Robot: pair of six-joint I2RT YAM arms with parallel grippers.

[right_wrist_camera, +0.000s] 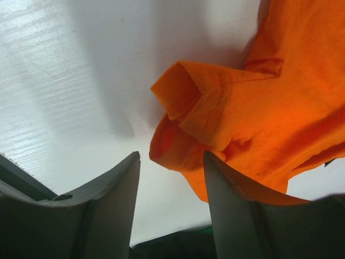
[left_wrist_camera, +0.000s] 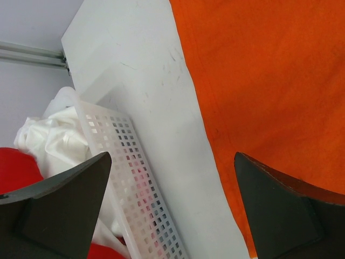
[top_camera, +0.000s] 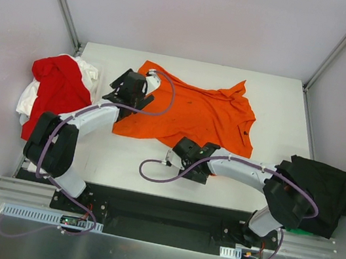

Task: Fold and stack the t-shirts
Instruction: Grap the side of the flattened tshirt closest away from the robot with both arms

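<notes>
The bright orange t-shirt [top_camera: 196, 110] lies spread and wrinkled on the white table [top_camera: 274, 120]. My left gripper [top_camera: 127, 85] is open over the shirt's left edge; the left wrist view shows its jaws wide apart [left_wrist_camera: 172, 162] with the orange cloth [left_wrist_camera: 269, 81] under the right finger. My right gripper [top_camera: 186, 148] is open at the shirt's near edge; a folded orange corner [right_wrist_camera: 205, 108] lies just beyond its tips [right_wrist_camera: 171, 156]. A red t-shirt [top_camera: 57, 87] and a white one [top_camera: 28, 99] are heaped at the left. A black t-shirt [top_camera: 322, 191] lies at the right.
A white perforated basket [left_wrist_camera: 129, 172] holds the red and white cloth at the table's left edge. Grey walls and metal rails enclose the table. Something green [right_wrist_camera: 202, 231] shows by the black cloth near the right arm's base.
</notes>
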